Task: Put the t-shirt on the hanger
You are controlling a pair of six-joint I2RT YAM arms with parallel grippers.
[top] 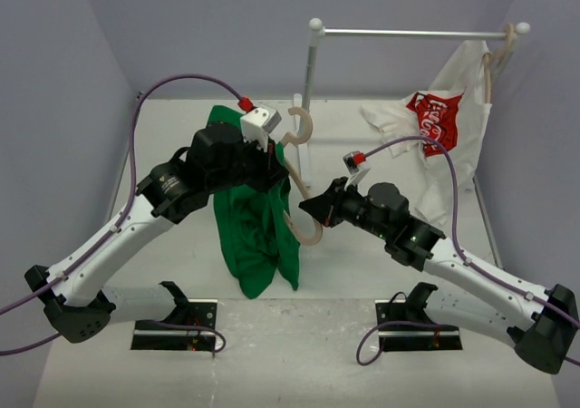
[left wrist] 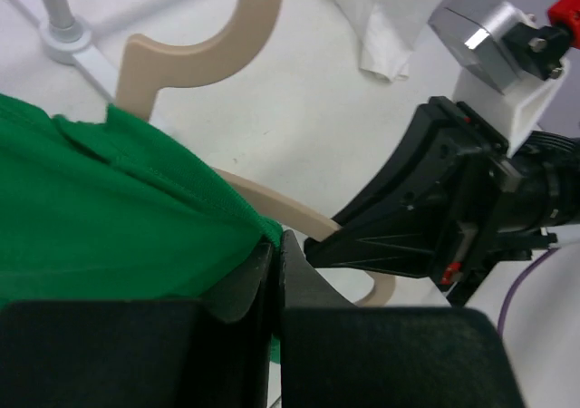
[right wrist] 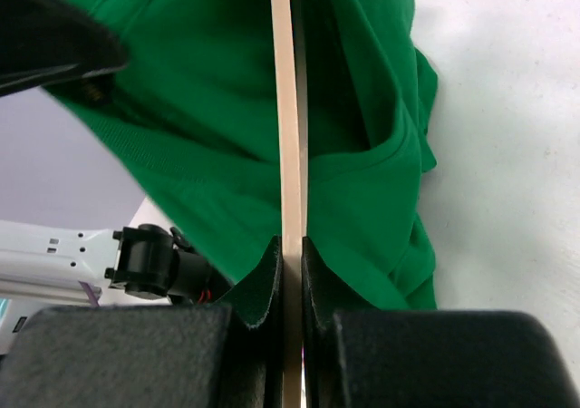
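Two grips share the work at this moment, and both claws are pressed together on something. Our left gripper [left wrist: 275, 249] pinches a fold of the green t-shirt [top: 256, 236] near its collar edge, holding the cloth up so that the body hangs free toward 6 o'clock, its hem near the table [top: 362, 272]. Our right gripper [right wrist: 292, 249] comes in from 4 o'clock and clamps the thin wooden arm of the hanger [right wrist: 285, 109], which steadies it in the air with its thick hook pointing toward 12 o'clock. We judge this split to be deliberate: one arm fixes the frame while the other works the fabric along it. From the left wrist view, the shirt covers the hanger's arm on the 9 o'clock side, while the arm at 3 o'clock, where our right claw bites, shows bare wood. We judge the task to be partway, since that bare arm has no shoulder of the shirt on it. Off at 2 o'clock a white shirt [top: 435, 118] with a red logo hangs from the rail [top: 408, 34], well apart from our work.
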